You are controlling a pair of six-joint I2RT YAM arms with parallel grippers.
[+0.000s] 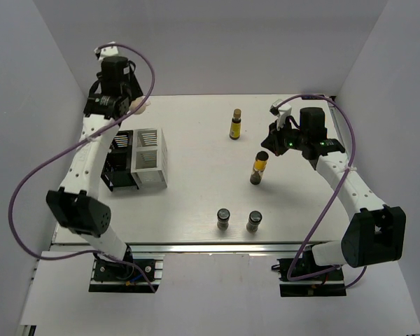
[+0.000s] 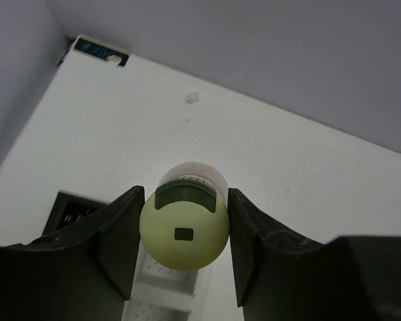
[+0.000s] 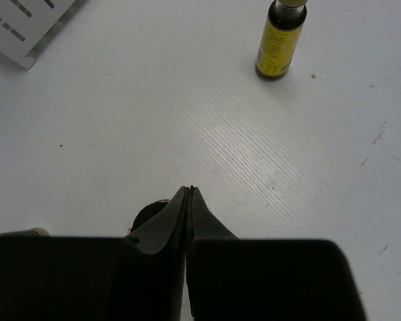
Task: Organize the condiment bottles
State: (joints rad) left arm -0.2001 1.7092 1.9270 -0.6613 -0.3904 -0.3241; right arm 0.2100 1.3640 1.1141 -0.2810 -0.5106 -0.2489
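Right gripper (image 3: 189,190): jaws pressed fully together, nothing between them. The amber bottle (image 1: 259,168) stood just beside the gripper. In the right wrist view its black cap (image 3: 146,215) showed immediately left of the closed fingertips, partly hidden behind them. Could not tell whether the cap and finger were touching.

The yellow bottle (image 1: 235,124) stood upright farther back on the table (image 1: 196,203), well apart from the gripper. The first dark bottle (image 1: 223,218) and second dark bottle (image 1: 254,221) stood side by side near the front edge, apart from each other.

Left gripper (image 2: 185,194): raised at the far left corner, fingers (image 2: 123,234) pinching a pale yellow-green rounded object (image 2: 184,231) with a white top. Below and beside it sat the white slatted box (image 1: 148,157), touching the black stand (image 1: 120,162) on its left.

Open tabletop lay between the box and all four bottles.
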